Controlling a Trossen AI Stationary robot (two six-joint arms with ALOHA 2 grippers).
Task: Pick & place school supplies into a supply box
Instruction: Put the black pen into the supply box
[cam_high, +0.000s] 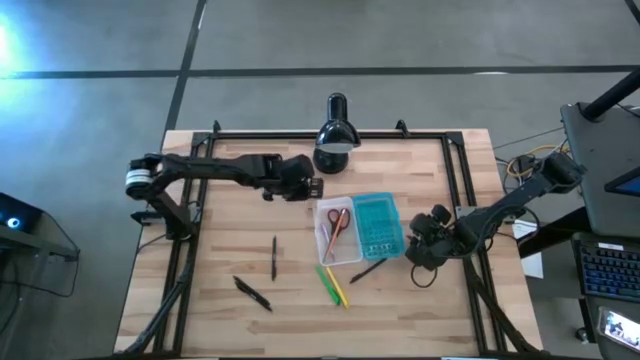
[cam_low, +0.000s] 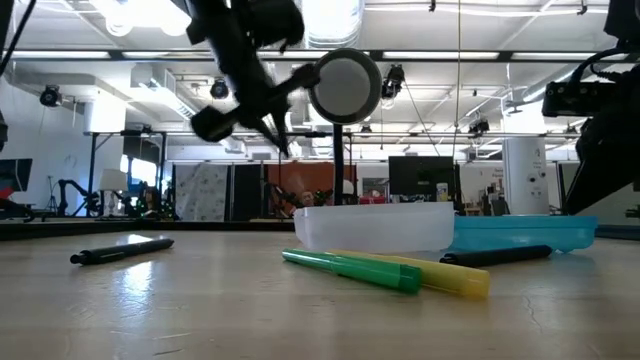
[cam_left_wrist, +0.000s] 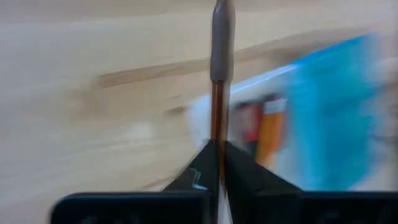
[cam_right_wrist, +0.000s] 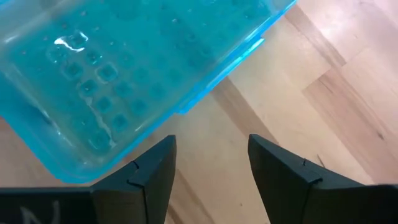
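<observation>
the supply box lies open mid-worktop, scissors in its clear tray, just right of the left gripper, whose jaws are clenched on a thin pen pointing straight out toward the tray. the pen's colour is hard to tell through blur. the right gripper waits released beside the teal lid.

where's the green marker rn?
High view: green marker lies on the table just in front of the clear tray, touching the yellow marker on its right.
</observation>
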